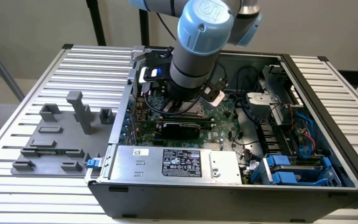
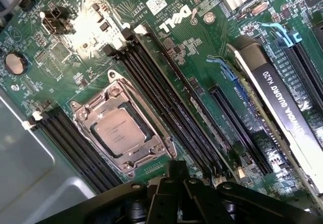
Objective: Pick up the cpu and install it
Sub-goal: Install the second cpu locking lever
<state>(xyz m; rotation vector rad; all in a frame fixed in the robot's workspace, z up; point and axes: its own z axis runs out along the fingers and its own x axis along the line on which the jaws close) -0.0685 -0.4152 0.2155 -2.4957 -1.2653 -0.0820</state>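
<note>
The cpu [image 2: 119, 131], a small square chip with a silvery top, lies flat inside the metal socket frame [image 2: 85, 114] on the green motherboard [image 2: 202, 72]. The frame sits closed around its edges. My gripper [image 2: 174, 191] shows as a black body at the edge of the wrist view, hovering above the board a short way from the socket and apart from the chip. In the exterior view the arm reaches down into the open computer case [image 1: 328, 93], with the gripper [image 1: 180, 103] low over the motherboard's middle.
Black memory slots [image 2: 166, 103] run on both sides of the socket. A graphics card [image 2: 282, 108] stands beside them. A silver labelled power-supply box [image 1: 179, 163] fills the case's near side, with cables and blue drive bays [image 1: 291, 172] toward the exterior view's right. A grey fixture plate [image 1: 61, 140] lies outside the case.
</note>
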